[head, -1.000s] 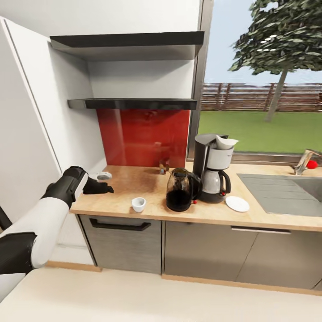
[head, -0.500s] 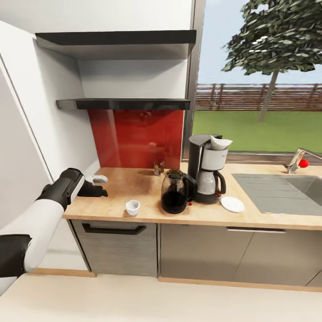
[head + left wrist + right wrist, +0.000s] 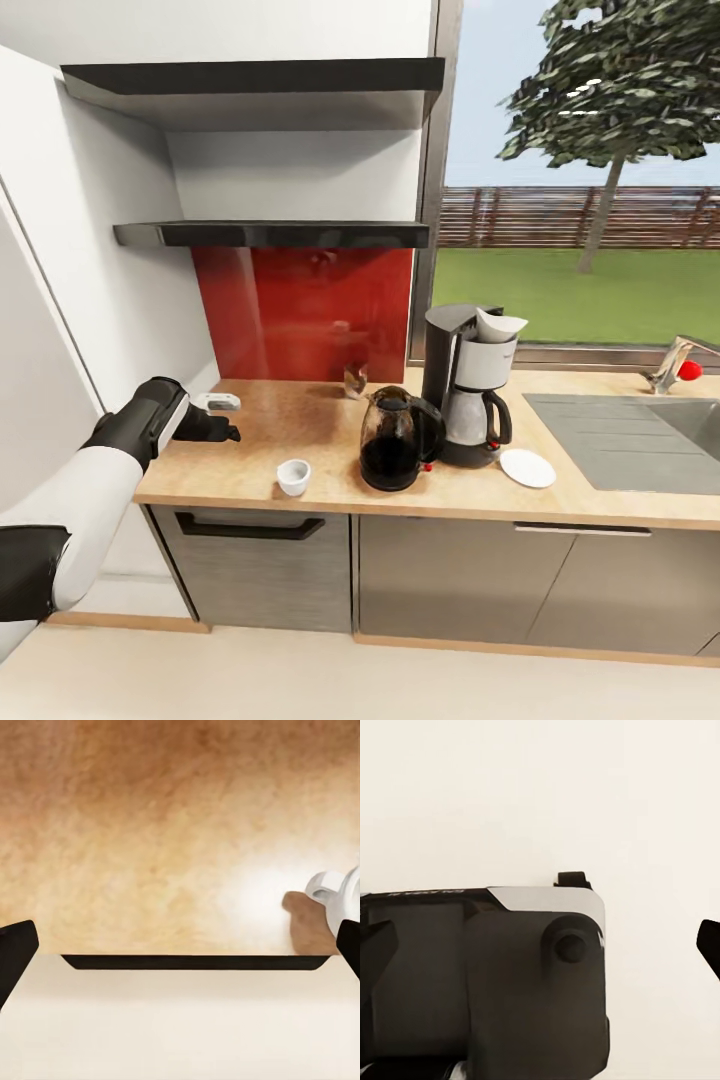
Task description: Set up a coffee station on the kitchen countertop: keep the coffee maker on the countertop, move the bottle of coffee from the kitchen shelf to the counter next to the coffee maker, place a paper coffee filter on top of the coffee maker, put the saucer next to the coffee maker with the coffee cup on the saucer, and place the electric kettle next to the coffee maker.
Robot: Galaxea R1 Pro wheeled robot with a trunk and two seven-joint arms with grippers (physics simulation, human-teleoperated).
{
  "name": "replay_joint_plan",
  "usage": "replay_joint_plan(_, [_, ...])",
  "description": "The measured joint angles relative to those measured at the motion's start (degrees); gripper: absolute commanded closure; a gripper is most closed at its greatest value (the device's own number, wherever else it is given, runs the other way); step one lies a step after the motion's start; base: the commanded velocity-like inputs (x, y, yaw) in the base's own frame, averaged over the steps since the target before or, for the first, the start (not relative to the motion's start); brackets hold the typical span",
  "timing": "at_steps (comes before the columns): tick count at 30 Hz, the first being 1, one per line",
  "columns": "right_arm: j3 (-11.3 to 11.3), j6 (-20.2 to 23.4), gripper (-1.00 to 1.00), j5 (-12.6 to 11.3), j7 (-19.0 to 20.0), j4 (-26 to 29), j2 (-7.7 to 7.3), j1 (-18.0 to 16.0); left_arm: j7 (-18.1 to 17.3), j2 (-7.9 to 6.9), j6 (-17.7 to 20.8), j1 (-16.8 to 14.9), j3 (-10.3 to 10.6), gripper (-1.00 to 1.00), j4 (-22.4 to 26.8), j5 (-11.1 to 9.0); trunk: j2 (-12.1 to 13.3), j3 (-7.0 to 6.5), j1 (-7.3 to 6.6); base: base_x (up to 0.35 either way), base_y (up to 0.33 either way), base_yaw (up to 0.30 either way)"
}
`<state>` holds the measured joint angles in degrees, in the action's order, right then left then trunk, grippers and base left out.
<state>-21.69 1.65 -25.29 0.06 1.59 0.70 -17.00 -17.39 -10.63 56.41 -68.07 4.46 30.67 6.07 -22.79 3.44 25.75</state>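
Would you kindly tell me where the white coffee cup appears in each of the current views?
Head view: the coffee cup stands alone near the countertop's front edge, left of the electric kettle.
Left wrist view: part of it shows at the right edge, on the wood.
Right wrist view: I do not find it here.
Shared landmark: the countertop's front edge.

- No text can be read in any view.
- The black-and-silver drip coffee maker bears a small dark mark on its front, too blurred to read.
- The robot's dark base housing carries faint, illegible lettering along its upper edge.
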Motion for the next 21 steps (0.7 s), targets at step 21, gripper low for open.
replay_joint_plan(21, [0.20,-0.06,-1.00,-0.17,0.13,0.05,-0.43,0.00,0.03,0.32,-0.01,0.00,0.13,-1.00,-0.59,-0.15,0.00,0.00,0.00,0.091,0.000,-0.030])
